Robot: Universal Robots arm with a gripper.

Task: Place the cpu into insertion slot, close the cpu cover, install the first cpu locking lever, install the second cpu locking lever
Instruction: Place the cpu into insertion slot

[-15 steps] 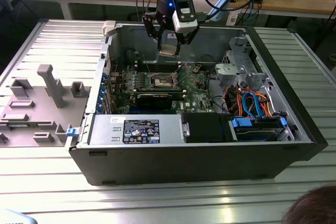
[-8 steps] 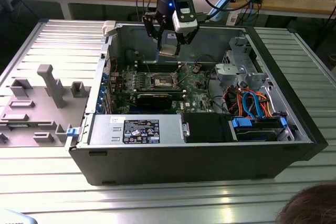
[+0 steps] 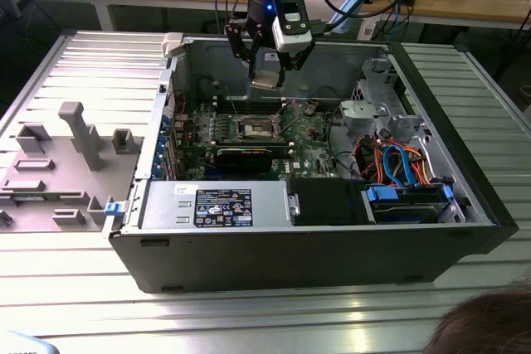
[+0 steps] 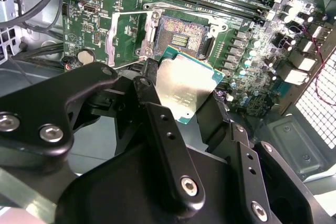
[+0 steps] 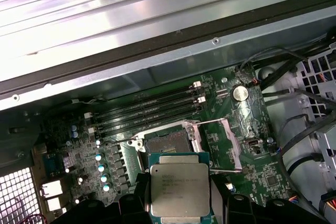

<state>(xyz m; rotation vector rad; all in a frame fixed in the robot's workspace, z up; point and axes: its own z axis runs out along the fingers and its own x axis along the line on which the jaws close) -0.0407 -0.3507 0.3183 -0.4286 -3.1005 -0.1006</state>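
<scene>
Hanging over the open computer case (image 3: 332,238) in the exterior view, the hand (image 3: 267,75) grips the cpu (image 3: 265,82) by its edges, well above the motherboard's insertion slot (image 3: 255,128). The case sits on the ribbed metal counter (image 3: 489,89).

In the second wrist view, black fingers (image 4: 157,119) clamp the tilted cpu (image 4: 185,90) near the bare insertion slot (image 4: 181,39). The cpu cover (image 4: 127,38) stands swung open beside it.

In the first wrist view, the cpu (image 5: 179,187) hovers apart from the insertion slot (image 5: 167,142), not yet seated, with the cpu cover (image 5: 220,142) flipped aside.
</scene>
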